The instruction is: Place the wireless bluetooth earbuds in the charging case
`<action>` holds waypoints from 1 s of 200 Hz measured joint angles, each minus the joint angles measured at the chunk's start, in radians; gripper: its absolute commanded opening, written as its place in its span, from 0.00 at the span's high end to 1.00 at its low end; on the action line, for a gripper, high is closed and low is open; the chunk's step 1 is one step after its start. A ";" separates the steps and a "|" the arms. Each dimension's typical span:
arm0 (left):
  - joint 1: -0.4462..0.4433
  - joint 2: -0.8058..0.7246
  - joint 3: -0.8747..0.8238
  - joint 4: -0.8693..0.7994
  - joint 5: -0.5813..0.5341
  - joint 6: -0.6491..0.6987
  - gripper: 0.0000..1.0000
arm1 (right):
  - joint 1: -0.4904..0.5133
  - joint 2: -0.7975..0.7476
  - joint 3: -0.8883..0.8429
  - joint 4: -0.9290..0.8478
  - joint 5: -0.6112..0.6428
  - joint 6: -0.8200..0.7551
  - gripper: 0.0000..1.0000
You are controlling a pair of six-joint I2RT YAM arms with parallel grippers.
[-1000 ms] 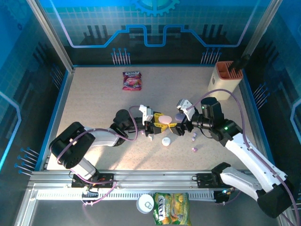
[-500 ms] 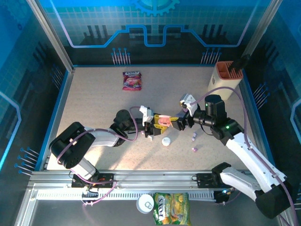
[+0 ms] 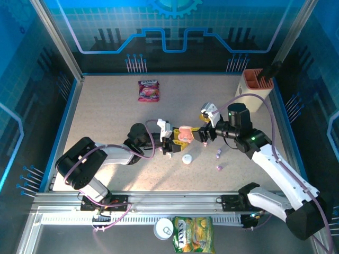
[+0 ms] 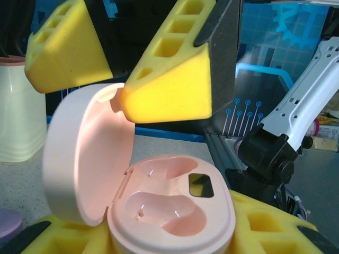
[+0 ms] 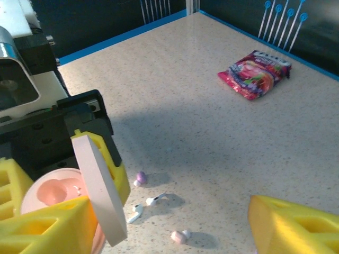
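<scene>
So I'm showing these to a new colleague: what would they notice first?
The open pink charging case, both wells empty, clamped in the left gripper mid-table, with the right gripper open beside its raised lid. Next come the tiny loose earbuds scattered on the table nearby.

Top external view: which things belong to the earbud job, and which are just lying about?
Job: open pink pebble-shaped plastic charging case; tiny white, pink and purple stemmed plastic earbuds.
Lying about: red-pink foil snack packet; green snack bag; silver tin can; beige tub with orange insert.
</scene>
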 measured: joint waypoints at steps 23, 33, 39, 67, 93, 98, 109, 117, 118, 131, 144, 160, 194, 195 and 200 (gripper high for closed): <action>0.000 0.000 0.000 0.000 0.008 0.000 0.69 | -0.002 0.023 0.006 -0.004 -0.063 -0.006 0.44; 0.000 0.000 0.000 -0.001 0.012 0.000 0.69 | -0.003 0.029 0.006 -0.004 -0.085 -0.005 0.48; 0.000 0.000 0.000 -0.002 0.016 0.000 0.68 | -0.003 0.034 0.006 -0.003 -0.099 -0.005 0.51; 0.000 0.000 0.000 -0.007 0.023 0.000 0.68 | -0.004 0.051 0.006 0.001 -0.145 -0.009 0.59; 0.000 0.000 0.000 -0.015 0.026 -0.001 0.68 | -0.004 0.066 0.006 0.000 -0.177 -0.032 0.69; 0.000 0.000 0.000 -0.015 0.026 -0.001 0.68 | -0.004 0.068 0.006 0.000 -0.182 -0.041 0.71; 0.000 0.000 0.000 -0.017 0.025 -0.001 0.68 | -0.004 0.071 0.006 -0.002 -0.194 -0.049 0.77; 0.000 0.000 0.000 -0.018 0.025 -0.002 0.67 | -0.004 0.072 0.006 -0.003 -0.201 -0.058 0.81; 0.000 0.000 0.000 -0.018 0.025 -0.002 0.68 | -0.004 0.072 0.006 -0.003 -0.202 -0.058 0.82; 0.000 0.000 0.000 -0.017 0.025 -0.005 0.68 | -0.004 0.073 0.008 -0.006 -0.216 -0.064 0.90; 0.000 -0.002 0.000 -0.018 0.029 -0.010 0.67 | -0.005 0.073 0.008 -0.006 -0.216 -0.080 1.00; 0.000 -0.006 0.000 -0.018 0.031 -0.019 0.64 | -0.006 0.072 0.008 -0.004 -0.214 -0.084 1.00; 0.000 -0.009 0.000 -0.014 0.024 -0.025 0.51 | 0.003 0.043 -0.024 0.045 -0.188 -0.097 1.00; 0.000 -0.009 0.000 -0.014 0.024 -0.026 0.51 | 0.004 0.041 -0.026 0.047 -0.186 -0.097 1.00; 0.000 -0.009 0.000 -0.013 0.025 -0.027 0.48 | 0.011 0.030 -0.039 0.062 -0.171 -0.099 1.00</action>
